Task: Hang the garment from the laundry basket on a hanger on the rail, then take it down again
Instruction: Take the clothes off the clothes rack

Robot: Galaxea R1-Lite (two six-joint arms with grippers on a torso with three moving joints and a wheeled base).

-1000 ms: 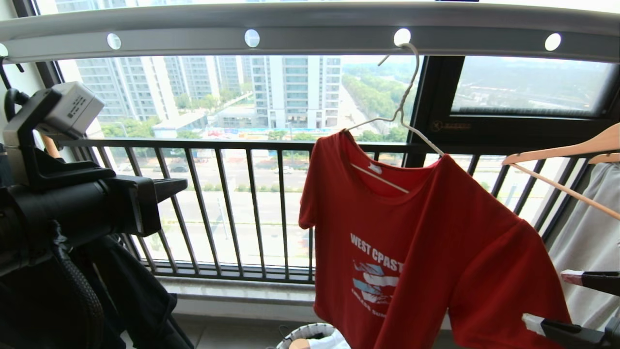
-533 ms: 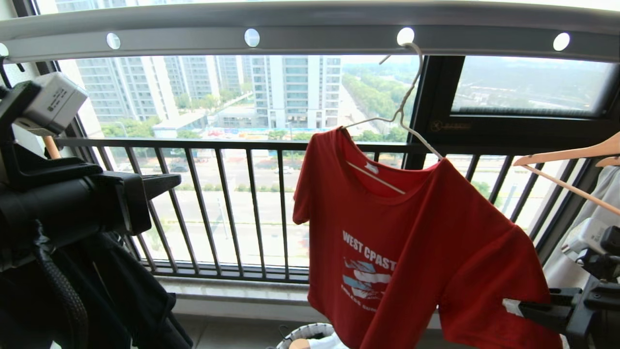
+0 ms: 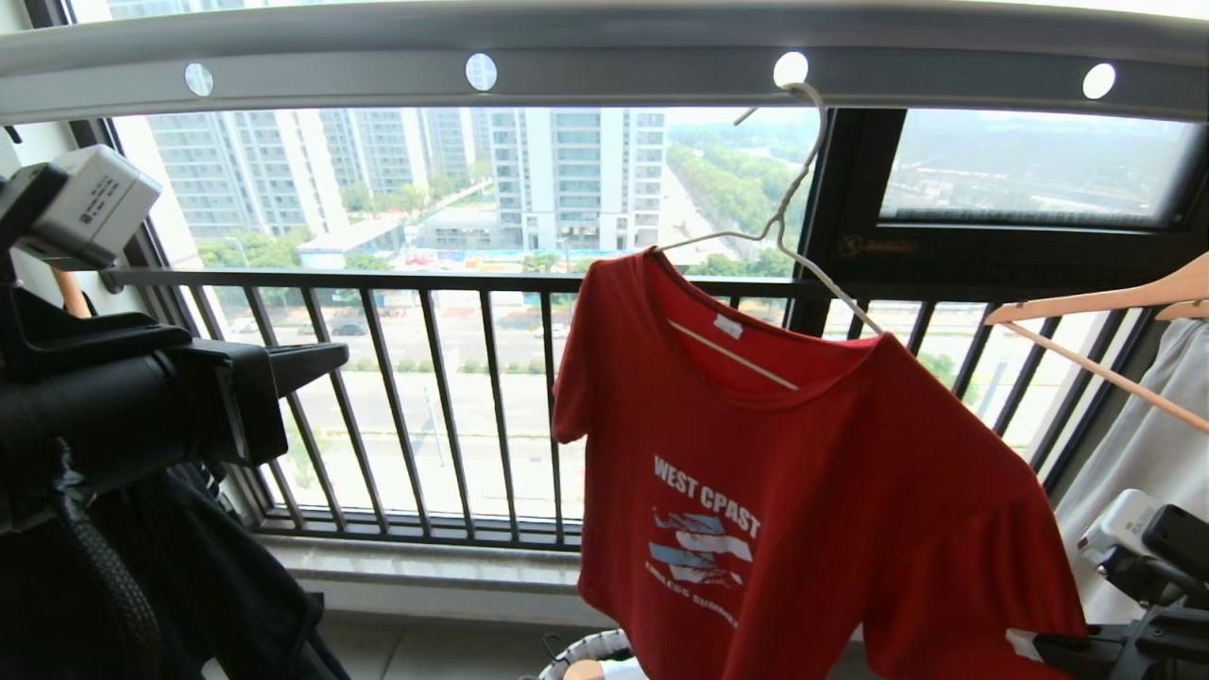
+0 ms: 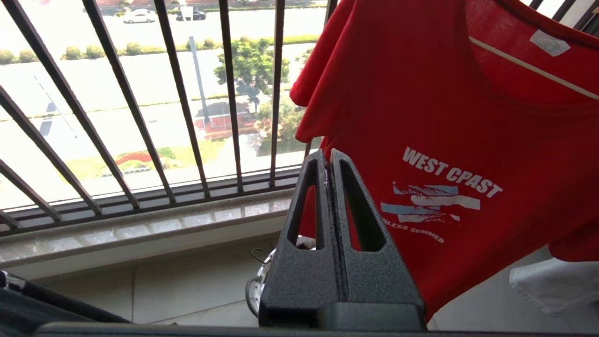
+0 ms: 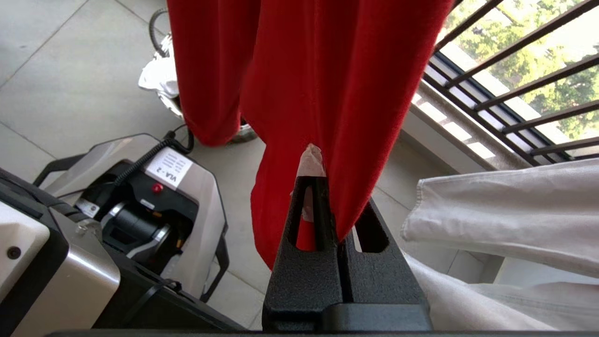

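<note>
The red garment (image 3: 831, 472) hangs on the cream hanger (image 3: 803, 179), whose hook sits in a hole of the grey rail (image 3: 604, 57). My right gripper (image 3: 1022, 644) is low at the shirt's right side, under its sleeve. In the right wrist view the right gripper (image 5: 323, 173) is shut on a fold of the red cloth (image 5: 327, 70), which covers one finger. My left gripper (image 3: 340, 357) is held out at the left, apart from the shirt. It (image 4: 327, 157) is shut with nothing in it. The laundry basket (image 3: 581, 652) stands on the floor below the shirt.
Wooden hangers (image 3: 1096, 302) with a pale garment (image 3: 1152, 453) hang close on the right. Black clothing (image 3: 236, 586) hangs under my left arm. The dark barred window railing (image 3: 425, 397) and its sill lie behind. My base (image 5: 154, 187) is below the right gripper.
My right gripper, open a second ago beside the shirt, has shut on the shirt's right side and sunk lower. The shirt has swung a little left.
</note>
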